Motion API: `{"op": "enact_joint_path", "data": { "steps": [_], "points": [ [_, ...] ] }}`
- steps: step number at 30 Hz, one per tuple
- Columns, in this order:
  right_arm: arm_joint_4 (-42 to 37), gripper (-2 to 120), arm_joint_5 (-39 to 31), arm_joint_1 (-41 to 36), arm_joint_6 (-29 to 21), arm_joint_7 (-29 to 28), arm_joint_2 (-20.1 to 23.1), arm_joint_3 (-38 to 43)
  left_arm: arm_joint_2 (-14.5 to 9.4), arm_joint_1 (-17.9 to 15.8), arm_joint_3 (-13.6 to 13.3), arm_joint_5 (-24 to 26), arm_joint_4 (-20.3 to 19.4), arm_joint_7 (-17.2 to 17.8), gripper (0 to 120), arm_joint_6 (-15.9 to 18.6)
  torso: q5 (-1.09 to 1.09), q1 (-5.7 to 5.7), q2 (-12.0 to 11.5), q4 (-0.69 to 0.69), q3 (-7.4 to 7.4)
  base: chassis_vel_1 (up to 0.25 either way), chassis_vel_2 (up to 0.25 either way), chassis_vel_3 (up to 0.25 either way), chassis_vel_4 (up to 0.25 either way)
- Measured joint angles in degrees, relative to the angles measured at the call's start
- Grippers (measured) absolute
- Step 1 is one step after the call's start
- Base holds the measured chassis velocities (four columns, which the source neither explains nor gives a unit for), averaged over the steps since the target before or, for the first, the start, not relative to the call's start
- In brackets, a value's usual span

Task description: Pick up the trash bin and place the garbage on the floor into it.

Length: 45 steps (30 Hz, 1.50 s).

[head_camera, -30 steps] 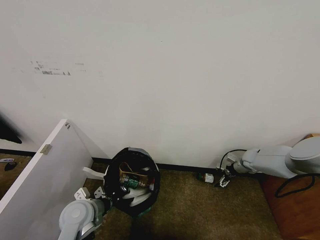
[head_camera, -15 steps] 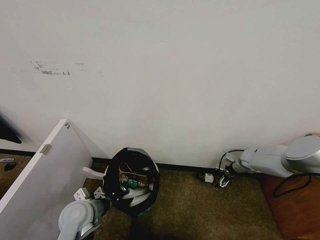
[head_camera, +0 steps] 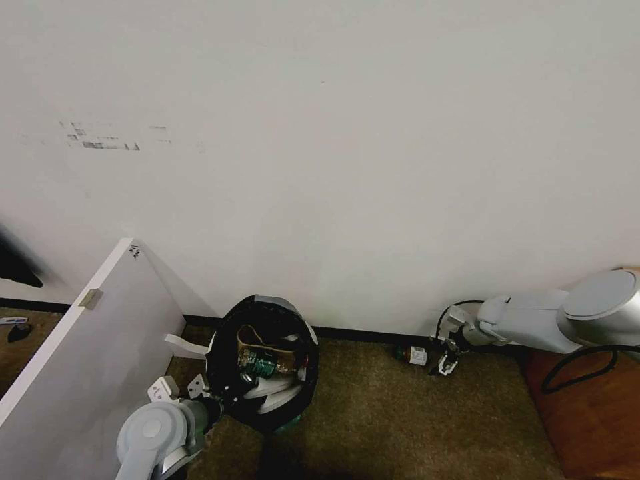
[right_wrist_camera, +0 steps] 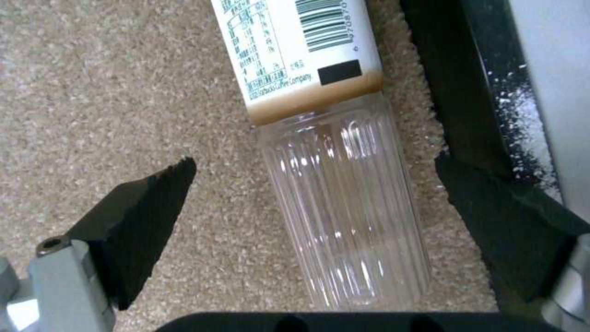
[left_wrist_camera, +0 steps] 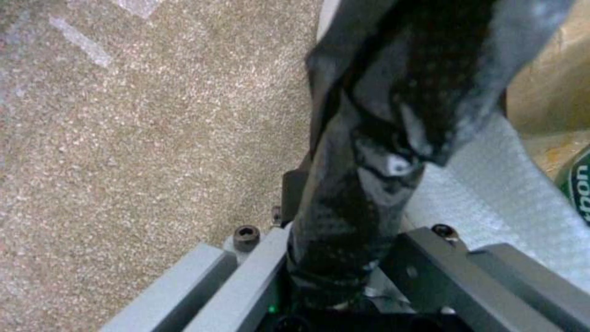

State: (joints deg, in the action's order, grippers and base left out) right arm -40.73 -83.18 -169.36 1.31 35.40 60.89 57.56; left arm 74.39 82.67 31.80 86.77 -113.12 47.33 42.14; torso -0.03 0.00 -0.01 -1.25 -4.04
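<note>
Beige-brown carpet floor (head_camera: 400, 413) under a plain white wall (head_camera: 347, 167), dark skirting along the foot of it. At far left, a white board (head_camera: 87, 360) leaning at a slant. Just right of it, the trash bin (head_camera: 230, 333), black bag folded over the rim, tilted so the mouth faces the head camera, carried at its near rim by the left claw (head_camera: 212, 395). Inside: a brown paper bag (head_camera: 252, 339), a green-labelled bottle (head_camera: 261, 365), white slippers (head_camera: 273, 393). In the left wrist view, left claw (left_wrist_camera: 344, 272) pinched on the bag-wrapped rim of the trash bin (left_wrist_camera: 393, 115), grey fingers (left_wrist_camera: 258, 272) on either side, carpet on one side, white slipper material and a bit of green label on the other. Farther right, low by the skirting, a second bottle (head_camera: 413, 355) lying on the carpet, clear ribbed body, white label. Right claw (head_camera: 445, 363) down at floor level just beside it, arm reaching in from the right edge. In the right wrist view, right claw (right_wrist_camera: 313, 184) spread wide, black fingertips (right_wrist_camera: 147, 207) on both sides of the bottle (right_wrist_camera: 344, 207), a gap on each side, no contact with it.
</note>
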Motion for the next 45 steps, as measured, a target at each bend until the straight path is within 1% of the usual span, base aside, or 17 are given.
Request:
{"op": "enact_joint_path", "data": {
  "steps": [13, 17, 19, 26, 33, 34, 35, 36, 37, 38, 41, 45],
  "points": [
    [0.14, 100, -0.1, -0.09, -0.86, -0.42, 0.45, -0.29, -0.31, 0.01, 0.02, -0.26, 0.14, -0.6, 0, 0.02, 0.01, 0.0, 0.01, 0.04, 0.01, 0.0, 0.0, 0.0, 0.0],
    [0.14, 100, -0.19, -0.12, -1.92, -0.42, 0.54, -0.29, -0.31, -0.16, -0.35, -0.46, 0.21, -0.58, 0, 0.02, 0.03, 0.0, 0.01, 0.06, 0.01, 0.0, 0.0, 0.0, 0.0],
    [0.75, 100, -0.33, -0.19, -2.28, -0.39, 0.72, -0.34, -0.31, -0.21, -0.47, -0.51, 0.24, -0.57, 0, 0.02, 0.04, 0.0, 0.02, 0.03, 0.02, 0.0, 0.0, 0.0, 0.0],
    [0.85, 100, -1.27, -0.21, -3.67, -0.41, 1.35, -0.74, -0.36, -0.39, -0.72, -1.3, 0.6, -1.35, 0, 0.02, 0.02, 0.0, 0.02, 0.04, 0.02, 0.0, 0.0, 0.0, 0.0],
    [1.01, 100, -1.34, -0.21, -4.28, -0.42, 1.81, -1.06, -0.39, -0.68, -0.85, -1.4, 0.66, -1.23, 0, 0.04, 0.02, 0.0, 0.02, 0.04, 0.01, 0.0, 0.0, 0.0, 0.0],
    [1.73, 100, -1.23, -0.29, -4.6, -1.71, 1.84, -1.23, -0.36, -0.76, -0.92, -1.37, 0.66, -1.42, 0, 0.04, 0.13, 0.01, -0.02, 0.09, -0.04, 0.0, 0.0, 0.0, 0.0],
    [1.99, 100, -1.21, -0.32, -4.66, -2.11, 1.86, -1.38, -0.38, -0.84, -0.92, -1.37, 0.66, -1.4, 0, 0.04, 0.23, 0.03, -0.04, -0.03, -0.11, 0.0, 0.0, 0.0, 0.0],
    [1.99, 100, -1.21, -0.32, -4.66, -2.11, 1.86, -1.38, -0.38, -0.84, -0.92, -1.37, 0.66, -1.4, 0, 0.04, 0.23, 0.03, -0.04, -0.03, -0.11, 0.0, 0.0, 0.0, 0.0],
    [1.99, 100, -1.17, -0.33, -4.66, -2.11, 1.98, -1.5, -0.37, -0.83, -0.92, -1.43, 0.66, -1.18, 0, 0.04, 0.21, 0.01, -0.03, 0.07, -0.06, 0.0, 0.0, 0.0, 0.0],
    [1.99, 100, -1.14, -0.32, -4.66, -2.11, 2.02, -1.59, -0.37, -0.84, -0.95, -1.45, 0.67, -1.19, 0, 0.04, 0.19, 0.01, -0.03, 0.03, -0.06, 0.0, 0.0, 0.0, 0.0],
    [1.99, 100, -1.04, -0.33, -4.67, -2.12, 2.18, -1.81, -0.28, -0.85, -1.06, -1.54, 0.67, -1.21, 0, 0.02, 0.1, 0.02, -0.03, 0.03, -0.03, 0.0, 0.0, 0.0, 0.0],
    [2.0, 100, -0.94, -0.32, -4.64, -2.15, 2.37, -1.88, -0.23, -0.85, -1.06, -1.61, 0.66, -1.2, 0, 0.01, 0.08, 0.01, -0.02, 0.03, -0.01, 0.0, 0.0, 0.0, 0.0]
  ]
}}
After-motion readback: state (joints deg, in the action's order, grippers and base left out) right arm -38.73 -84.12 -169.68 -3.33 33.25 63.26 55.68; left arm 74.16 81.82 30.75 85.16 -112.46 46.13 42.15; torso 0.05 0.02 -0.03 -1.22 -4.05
